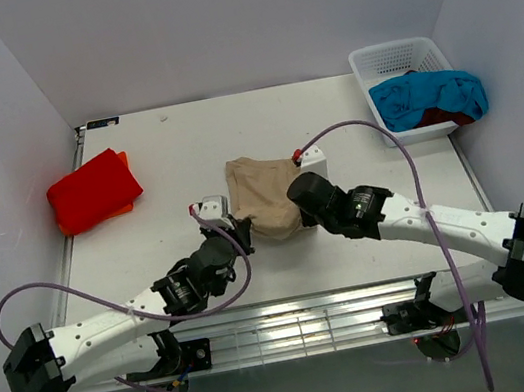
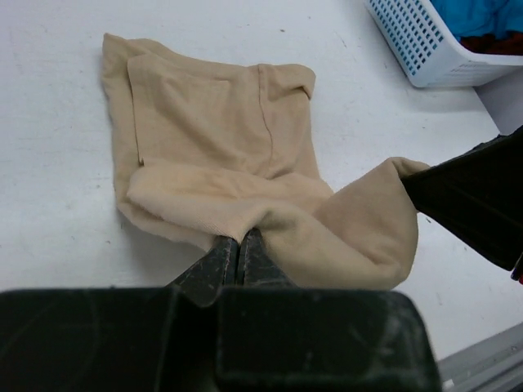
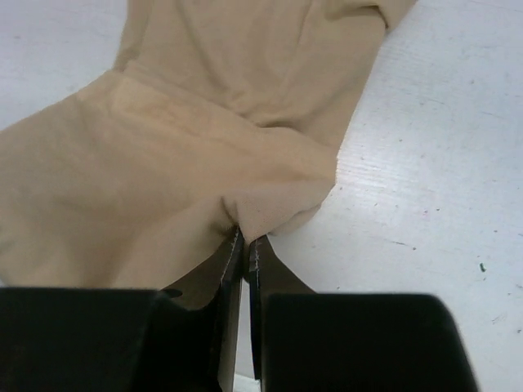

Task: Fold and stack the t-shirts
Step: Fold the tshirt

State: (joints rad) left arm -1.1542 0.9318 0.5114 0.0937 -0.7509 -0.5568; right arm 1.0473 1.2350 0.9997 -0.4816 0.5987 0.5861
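A tan t-shirt [image 1: 264, 196] lies partly folded in the middle of the table. My left gripper [image 2: 239, 241] is shut on its near left corner. My right gripper [image 3: 246, 238] is shut on its near right corner. Both hold the near edge lifted and bunched a little above the table; the shirt also shows in the left wrist view [image 2: 221, 122] and the right wrist view [image 3: 196, 139]. A folded bright red t-shirt [image 1: 91, 189] with orange beneath lies at the far left. A turquoise-blue t-shirt [image 1: 427, 94] and a dark red one [image 1: 439, 116] sit in the basket.
A white plastic basket [image 1: 390, 57] stands at the table's far right corner, also in the left wrist view [image 2: 425, 49]. Purple cables loop over both arms. White walls close in the table on three sides.
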